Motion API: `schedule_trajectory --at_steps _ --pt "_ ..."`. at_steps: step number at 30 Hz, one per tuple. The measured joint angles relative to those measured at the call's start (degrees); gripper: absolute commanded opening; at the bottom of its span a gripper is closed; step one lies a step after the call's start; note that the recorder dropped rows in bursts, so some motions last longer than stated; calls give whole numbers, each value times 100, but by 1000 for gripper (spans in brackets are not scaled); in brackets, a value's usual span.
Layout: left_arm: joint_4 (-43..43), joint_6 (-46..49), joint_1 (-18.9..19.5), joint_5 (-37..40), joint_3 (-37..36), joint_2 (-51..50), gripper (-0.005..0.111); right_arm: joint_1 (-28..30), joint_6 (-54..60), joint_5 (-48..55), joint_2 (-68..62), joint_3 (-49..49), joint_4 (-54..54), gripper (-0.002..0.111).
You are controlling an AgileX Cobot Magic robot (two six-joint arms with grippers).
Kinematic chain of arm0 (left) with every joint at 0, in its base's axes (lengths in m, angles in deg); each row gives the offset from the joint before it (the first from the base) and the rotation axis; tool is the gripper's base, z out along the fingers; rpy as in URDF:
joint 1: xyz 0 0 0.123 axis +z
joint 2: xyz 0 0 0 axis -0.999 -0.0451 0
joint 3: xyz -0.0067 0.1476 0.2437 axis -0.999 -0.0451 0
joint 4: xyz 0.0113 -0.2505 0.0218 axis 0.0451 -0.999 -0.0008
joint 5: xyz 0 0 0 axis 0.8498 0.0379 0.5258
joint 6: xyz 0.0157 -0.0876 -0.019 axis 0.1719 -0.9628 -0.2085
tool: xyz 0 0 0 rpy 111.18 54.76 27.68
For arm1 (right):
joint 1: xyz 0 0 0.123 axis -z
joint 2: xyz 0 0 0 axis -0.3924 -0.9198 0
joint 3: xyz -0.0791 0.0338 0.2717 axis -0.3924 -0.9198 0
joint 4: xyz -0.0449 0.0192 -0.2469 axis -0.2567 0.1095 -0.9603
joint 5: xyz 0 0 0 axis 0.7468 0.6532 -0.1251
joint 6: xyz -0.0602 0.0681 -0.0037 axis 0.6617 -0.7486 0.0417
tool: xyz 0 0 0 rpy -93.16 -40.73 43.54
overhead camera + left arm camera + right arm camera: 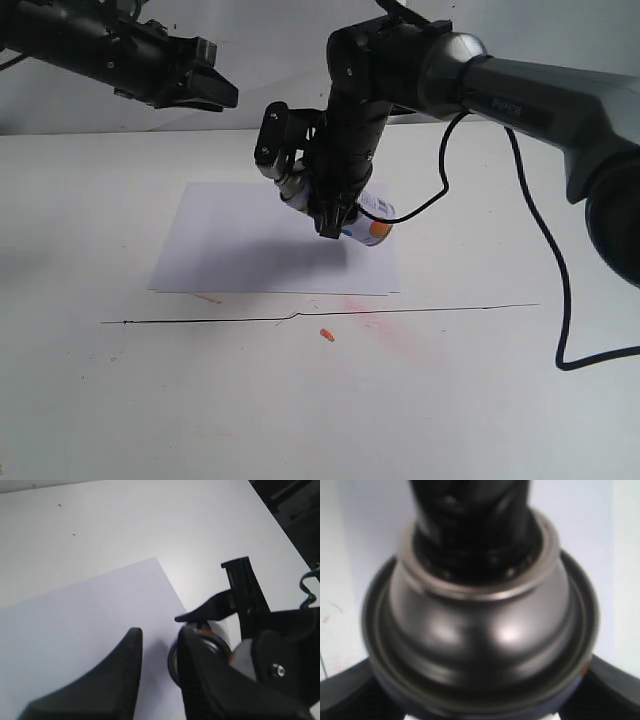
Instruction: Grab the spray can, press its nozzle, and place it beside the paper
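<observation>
One tilted spray can clamped in right gripper over paper; left gripper agape, empty; orange scrap nearby.

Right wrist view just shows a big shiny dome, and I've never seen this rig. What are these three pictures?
Two robot arms with pincer grippers work over a table. The exterior picture shows the whole scene; the other two come from wrist cameras. The dome is the top of the spray can, under its black nozzle. The right gripper holds the can tilted above the paper. The left gripper is open and empty. A small orange scrap lies near a black line.
</observation>
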Motion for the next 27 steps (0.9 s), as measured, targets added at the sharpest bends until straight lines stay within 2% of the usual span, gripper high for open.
schedule_trajectory --at_steps 6,15,20,27 --pt "0 138 -83 117 25 -23 22 126 -174 -23 0 0 -289 0" --pt "0 239 -83 268 27 -23 3 195 -195 -158 0 0 -229 0" --pt "0 448 -83 302 27 -23 3 255 -206 -208 0 0 -193 0" --pt "-547 913 -95 349 51 -245 3 292 -206 -232 0 0 60 0"
